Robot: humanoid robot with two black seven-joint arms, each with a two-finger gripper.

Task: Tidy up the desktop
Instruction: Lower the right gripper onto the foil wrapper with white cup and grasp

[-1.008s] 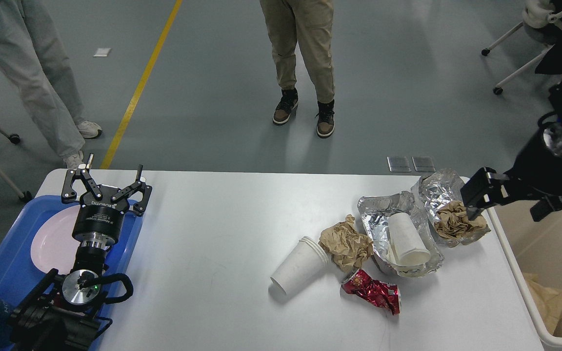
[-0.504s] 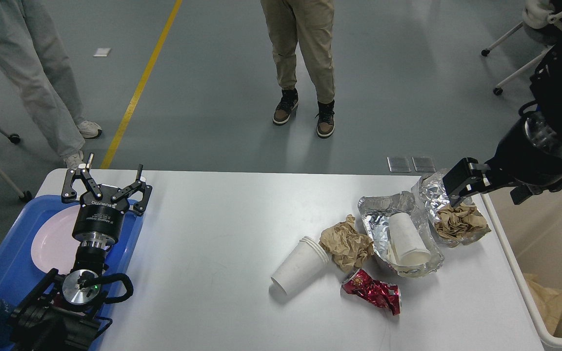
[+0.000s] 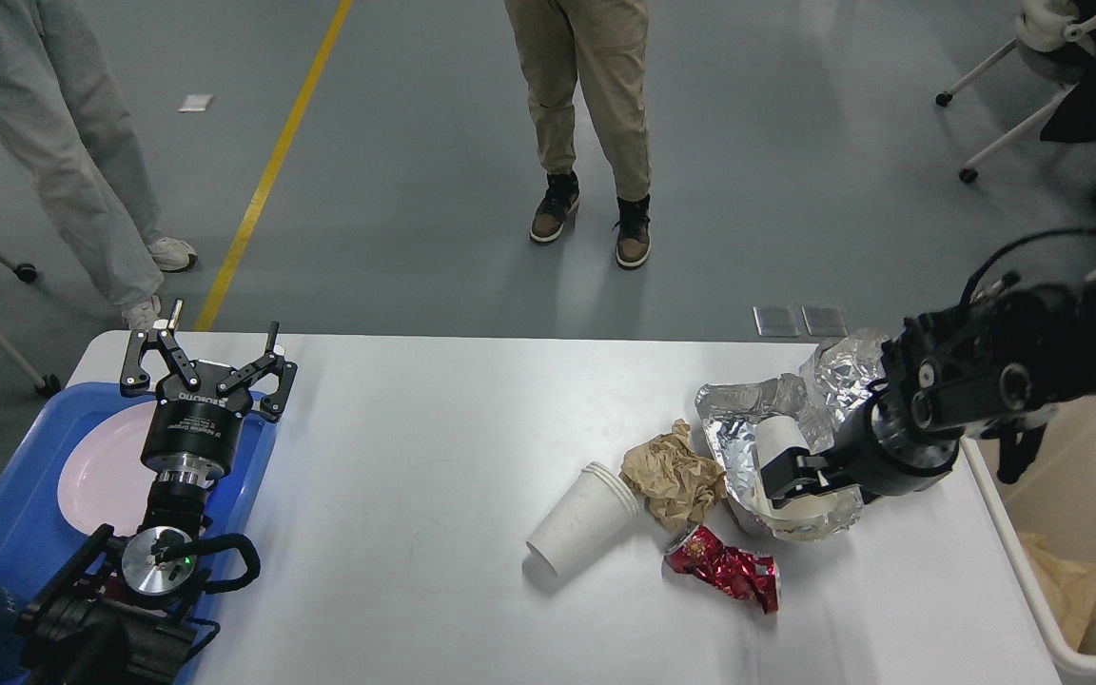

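The white desktop (image 3: pixel 434 457) fills the lower view; at its 3 o'clock the right gripper (image 3: pixel 793 473), opening unreadable, sits over a foil tray (image 3: pixel 733 428); at 9 o'clock the left gripper (image 3: pixel 208 366) hovers, fingers spread, holding nothing

The right claw (image 3: pixel 789 473) is seen end-on (fingers indistinguishable); the far foil tray (image 3: pixel 843 366) is mostly hidden behind the arm.

Black arms; the left tool (image 3: pixel 208 354) has a white-lettered cylindrical body, silver collar and looping black cable.
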